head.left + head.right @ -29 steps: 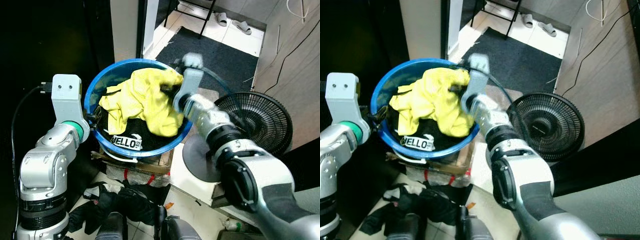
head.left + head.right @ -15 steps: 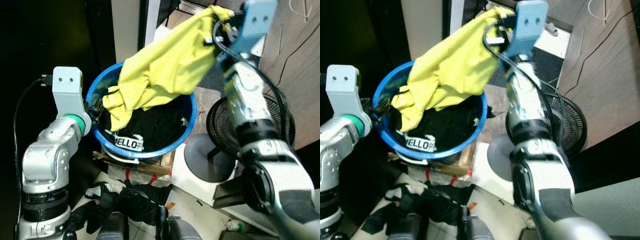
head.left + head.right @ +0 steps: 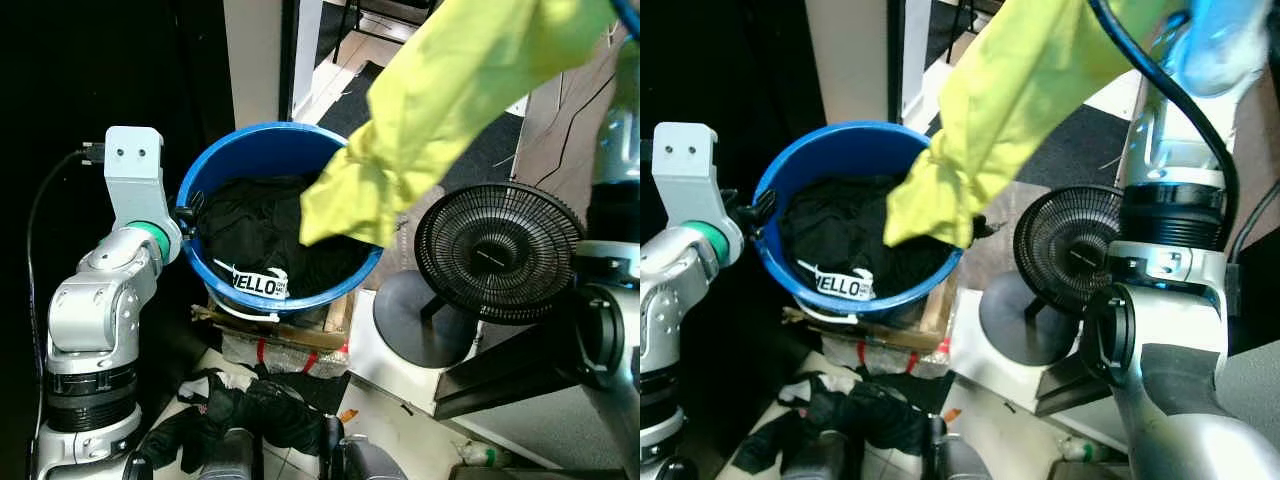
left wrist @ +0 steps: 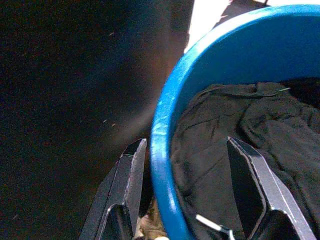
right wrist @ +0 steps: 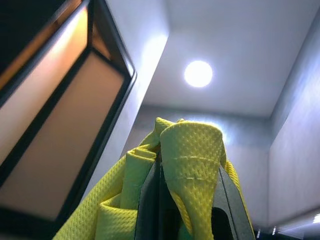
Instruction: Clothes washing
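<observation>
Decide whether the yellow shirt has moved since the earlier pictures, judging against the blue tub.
Yes. The yellow shirt, gripped by the right gripper, has risen up and out of the blue tub; its lowest fold now hangs over the rim.

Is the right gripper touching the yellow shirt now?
Touching. In the right wrist view the right gripper is shut on the yellow shirt, whose fabric is folded over and pinched between the black fingers.

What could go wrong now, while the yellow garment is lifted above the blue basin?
The yellow garment hangs low beside the fan and might snag its grille. The right gripper pinches only a fold, which may slip. The left gripper straddles the blue basin rim; a tug could tip it.
</observation>
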`<state>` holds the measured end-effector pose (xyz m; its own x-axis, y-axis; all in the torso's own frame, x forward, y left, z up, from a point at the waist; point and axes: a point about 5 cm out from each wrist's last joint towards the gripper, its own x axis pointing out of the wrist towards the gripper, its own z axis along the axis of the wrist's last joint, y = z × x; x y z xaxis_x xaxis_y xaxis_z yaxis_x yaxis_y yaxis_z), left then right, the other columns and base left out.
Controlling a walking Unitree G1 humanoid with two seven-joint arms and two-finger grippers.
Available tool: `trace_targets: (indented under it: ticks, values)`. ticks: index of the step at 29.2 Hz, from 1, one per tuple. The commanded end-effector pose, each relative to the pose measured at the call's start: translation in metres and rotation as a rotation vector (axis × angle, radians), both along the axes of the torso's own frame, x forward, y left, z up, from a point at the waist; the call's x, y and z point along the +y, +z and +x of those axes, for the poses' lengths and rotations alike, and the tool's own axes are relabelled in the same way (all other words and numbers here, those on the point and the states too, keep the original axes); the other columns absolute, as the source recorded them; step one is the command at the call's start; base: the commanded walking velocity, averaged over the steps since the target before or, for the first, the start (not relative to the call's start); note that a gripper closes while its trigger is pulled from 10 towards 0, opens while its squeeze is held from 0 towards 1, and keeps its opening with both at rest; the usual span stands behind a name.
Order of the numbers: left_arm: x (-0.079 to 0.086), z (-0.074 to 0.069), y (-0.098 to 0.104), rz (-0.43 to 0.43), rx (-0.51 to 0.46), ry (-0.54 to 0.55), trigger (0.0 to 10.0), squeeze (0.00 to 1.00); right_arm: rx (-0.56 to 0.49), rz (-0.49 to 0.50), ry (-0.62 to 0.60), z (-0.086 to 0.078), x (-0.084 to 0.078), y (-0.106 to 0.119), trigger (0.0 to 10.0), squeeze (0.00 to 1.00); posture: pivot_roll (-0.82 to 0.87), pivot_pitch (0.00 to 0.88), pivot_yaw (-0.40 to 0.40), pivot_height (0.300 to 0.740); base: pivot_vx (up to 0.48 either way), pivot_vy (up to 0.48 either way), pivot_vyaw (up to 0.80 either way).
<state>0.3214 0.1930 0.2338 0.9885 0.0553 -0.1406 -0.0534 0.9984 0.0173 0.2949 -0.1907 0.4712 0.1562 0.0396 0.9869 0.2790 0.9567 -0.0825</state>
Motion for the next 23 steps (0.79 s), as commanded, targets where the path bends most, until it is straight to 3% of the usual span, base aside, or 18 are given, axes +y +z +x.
trace_targets:
  ticks: [1,4,6,7,8,10,11,12,13,14,15,17,19,21,23]
  values:
    - [-0.002,0.001,-0.001,0.000,-0.001,-0.010,10.0,0.00,0.010,-0.002,-0.035,-0.001,-0.001,-0.011,10.0,0.00,0.10,0.096,-0.015,0.740,0.000,0.000,0.00]
    - [-0.001,0.001,-0.001,0.000,-0.003,-0.010,10.0,0.00,0.079,-0.011,-0.047,0.006,0.001,-0.028,10.0,0.00,0.10,0.094,-0.014,0.740,0.000,0.000,0.00]
    - [-0.002,0.002,-0.001,-0.002,-0.004,-0.012,10.0,0.00,0.225,-0.086,-0.053,0.020,0.009,-0.062,10.0,0.00,0.09,0.095,-0.014,0.740,0.000,0.000,0.00]
    - [-0.002,0.002,-0.001,-0.002,-0.004,-0.012,10.0,0.00,0.225,-0.086,-0.053,0.020,0.009,-0.062,10.0,0.00,0.09,0.095,-0.014,0.740,0.000,0.000,0.00]
    - [-0.002,0.002,-0.002,-0.006,-0.004,-0.013,10.0,0.00,0.363,-0.178,-0.062,0.032,0.018,-0.092,10.0,0.00,0.09,0.094,-0.013,0.740,0.000,0.000,0.00]
    - [-0.002,0.002,-0.002,-0.006,-0.004,-0.013,10.0,0.00,0.363,-0.178,-0.062,0.032,0.018,-0.092,10.0,0.00,0.09,0.094,-0.013,0.740,0.000,0.000,0.00]
    - [-0.004,0.003,-0.002,-0.008,-0.005,-0.019,10.0,0.00,0.456,-0.206,-0.040,0.039,0.023,-0.113,10.0,0.00,0.08,0.095,-0.016,0.740,0.000,0.000,0.00]
    - [-0.004,0.003,-0.002,-0.008,-0.005,-0.019,10.0,0.00,0.456,-0.206,-0.040,0.039,0.023,-0.113,10.0,0.00,0.08,0.095,-0.016,0.740,0.000,0.000,0.00]
    - [-0.005,0.004,-0.002,-0.009,-0.006,-0.024,10.0,0.00,0.516,-0.228,-0.031,0.043,0.027,-0.132,10.0,0.00,0.07,0.095,-0.017,0.740,0.000,0.000,0.00]
    - [-0.007,0.005,-0.001,-0.012,-0.009,-0.028,10.0,0.00,0.592,-0.206,0.009,0.046,0.031,-0.153,10.0,0.00,0.07,0.095,-0.018,0.740,0.000,0.000,0.00]
    - [-0.007,0.005,-0.001,-0.012,-0.009,-0.028,10.0,0.00,0.592,-0.206,0.009,0.046,0.031,-0.153,10.0,0.00,0.07,0.095,-0.018,0.740,0.000,0.000,0.00]
    - [-0.010,0.006,0.000,-0.018,-0.018,-0.036,10.0,0.00,0.727,-0.110,0.073,0.051,0.033,-0.181,10.0,0.00,0.07,0.094,-0.019,0.740,0.000,0.000,0.00]
    - [-0.011,0.007,0.001,-0.019,-0.020,-0.038,10.0,0.00,0.758,-0.084,0.088,0.052,0.034,-0.186,10.0,0.00,0.07,0.094,-0.019,0.740,0.000,0.000,0.00]
    - [-0.016,0.005,0.008,-0.032,-0.101,-0.062,10.0,0.00,0.784,0.002,0.115,0.055,0.035,-0.183,10.0,0.00,0.06,0.087,-0.025,0.740,0.000,0.000,0.00]
    - [-0.018,0.004,0.012,-0.036,-0.136,-0.070,10.0,0.00,0.786,0.018,0.123,0.055,0.036,-0.181,10.0,0.00,0.06,0.087,-0.025,0.740,0.000,0.000,0.00]
